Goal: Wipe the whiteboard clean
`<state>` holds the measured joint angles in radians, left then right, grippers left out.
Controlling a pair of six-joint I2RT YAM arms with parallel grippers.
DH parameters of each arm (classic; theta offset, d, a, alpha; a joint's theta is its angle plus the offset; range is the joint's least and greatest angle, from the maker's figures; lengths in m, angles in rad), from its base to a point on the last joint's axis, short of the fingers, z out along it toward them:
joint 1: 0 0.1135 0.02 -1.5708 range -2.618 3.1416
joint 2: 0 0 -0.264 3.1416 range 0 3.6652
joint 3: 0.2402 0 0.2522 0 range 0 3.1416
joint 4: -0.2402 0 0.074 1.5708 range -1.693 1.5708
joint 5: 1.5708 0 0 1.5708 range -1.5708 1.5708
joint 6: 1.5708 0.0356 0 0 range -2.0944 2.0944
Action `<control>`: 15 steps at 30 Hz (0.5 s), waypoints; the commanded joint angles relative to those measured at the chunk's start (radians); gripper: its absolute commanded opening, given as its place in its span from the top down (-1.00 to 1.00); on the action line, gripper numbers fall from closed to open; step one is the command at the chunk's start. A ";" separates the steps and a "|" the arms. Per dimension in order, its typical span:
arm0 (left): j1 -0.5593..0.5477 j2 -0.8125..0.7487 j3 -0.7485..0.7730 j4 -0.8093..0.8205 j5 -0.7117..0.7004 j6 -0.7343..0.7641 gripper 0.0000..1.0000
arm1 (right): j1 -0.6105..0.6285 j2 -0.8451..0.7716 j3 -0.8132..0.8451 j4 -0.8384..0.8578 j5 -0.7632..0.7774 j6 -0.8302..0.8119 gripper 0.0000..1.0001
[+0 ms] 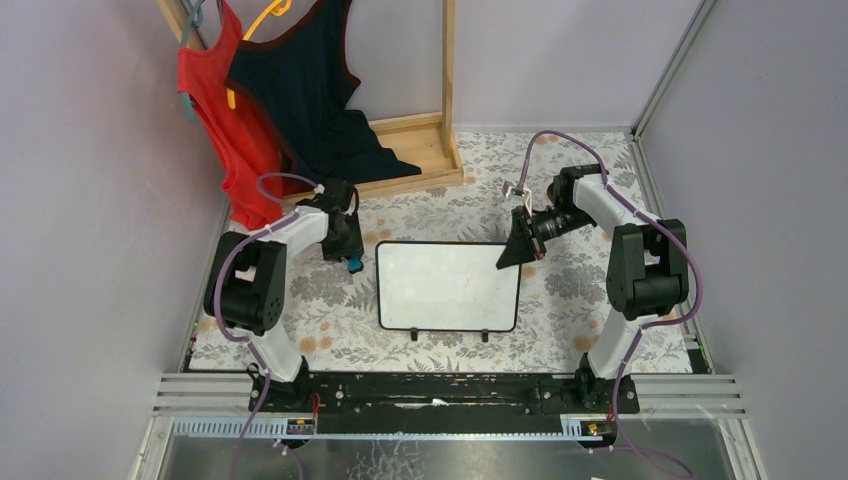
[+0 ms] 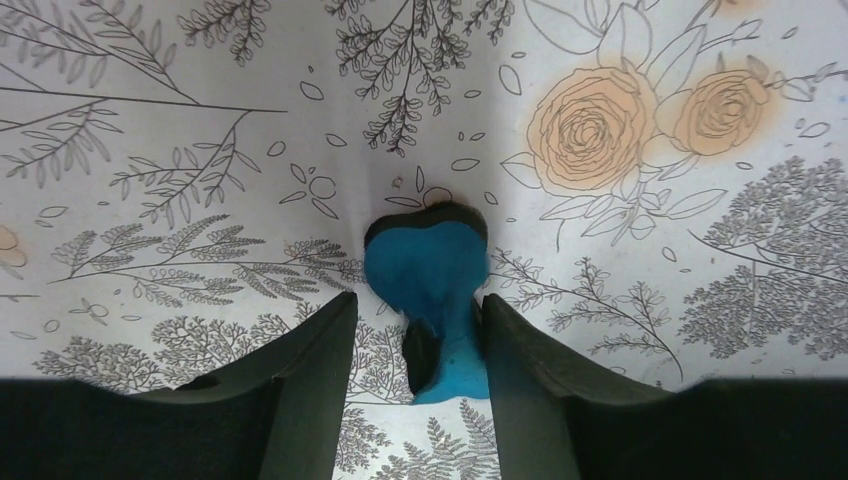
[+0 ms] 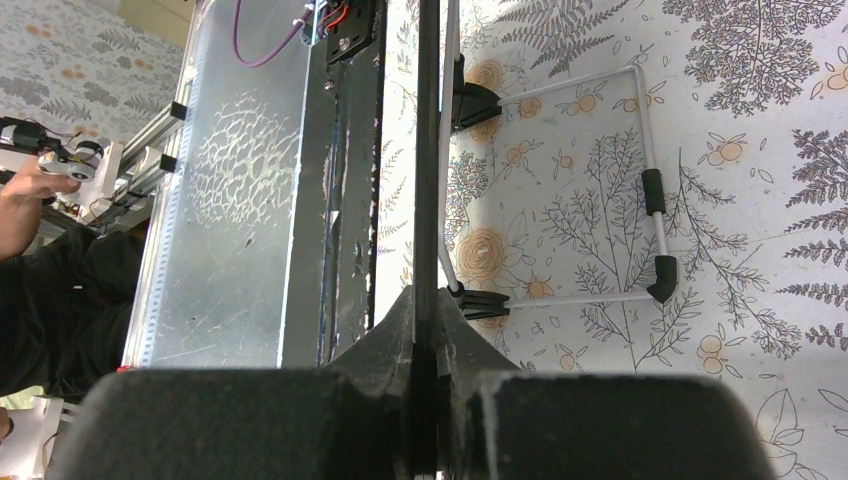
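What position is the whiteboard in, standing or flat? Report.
Standing: the whiteboard rests on its two feet, wire stand behind, and the right gripper clamps its edge.

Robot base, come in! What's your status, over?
Left pincer opening around eraser, down on the cloth left of the whiteboard. Right pincer shut on its right edge. Board face looks blank. Nothing seen blocking it.
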<state>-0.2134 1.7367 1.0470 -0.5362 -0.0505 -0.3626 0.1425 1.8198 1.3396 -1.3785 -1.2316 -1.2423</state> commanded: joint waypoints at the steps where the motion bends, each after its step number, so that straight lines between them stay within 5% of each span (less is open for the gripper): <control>1: -0.003 -0.076 -0.004 0.004 -0.041 -0.009 0.03 | 0.014 -0.001 0.003 -0.081 -0.017 0.009 1.00; 14: -0.010 -0.246 -0.041 0.041 -0.018 -0.026 0.03 | 0.014 -0.003 0.008 -0.080 -0.017 0.016 1.00; 15: -0.010 -0.250 -0.041 0.041 -0.019 -0.026 0.04 | 0.013 -0.004 0.008 -0.081 -0.017 0.017 0.85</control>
<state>-0.2161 1.5139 1.0195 -0.5301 -0.0738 -0.3771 0.1425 1.8198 1.3396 -1.3785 -1.2316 -1.2423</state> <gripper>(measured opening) 0.482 0.101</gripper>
